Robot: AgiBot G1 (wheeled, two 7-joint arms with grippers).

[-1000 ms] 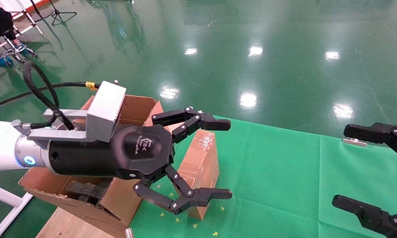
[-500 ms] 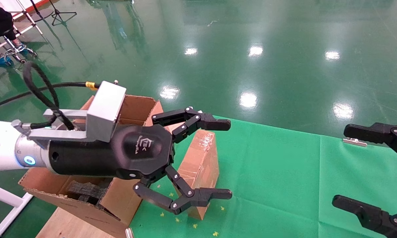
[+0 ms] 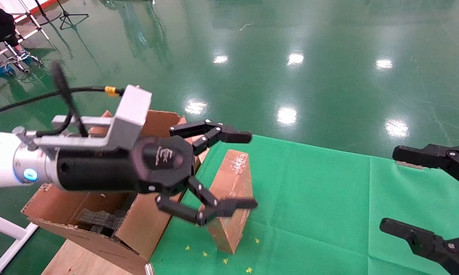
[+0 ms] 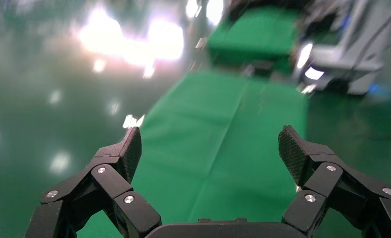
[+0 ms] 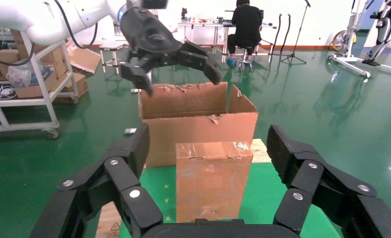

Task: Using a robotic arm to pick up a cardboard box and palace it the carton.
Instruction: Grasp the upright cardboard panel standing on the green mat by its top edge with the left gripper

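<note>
The cardboard box [image 3: 233,172] stands on end on the green cloth [image 3: 321,198], taped and sealed, right beside the carton [image 3: 138,225]. My left gripper [image 3: 251,170] on the white robotic arm [image 3: 0,164] hovers open in front of the box with its fingers apart from it; the left wrist view shows only cloth between its fingertips [image 4: 210,148]. The right gripper [image 3: 393,189] is starting to close at the right edge of the table. In the right wrist view it [image 5: 209,148] faces the box [image 5: 211,178], with the carton [image 5: 198,124] and the left gripper [image 5: 179,79] behind.
Black foam [image 3: 99,219] lies inside the carton, which rests on a wooden board [image 3: 76,259]. Yellow crumbs [image 3: 225,261] dot the cloth. A small metal piece [image 3: 408,165] lies near the right gripper. A white frame [image 3: 4,229] stands at lower left, and a seated person [image 5: 245,25] is far behind.
My left gripper has shifted left and slightly down, drawing back along the box toward the carton, still open. Its cable has swung. The right gripper has barely moved.
</note>
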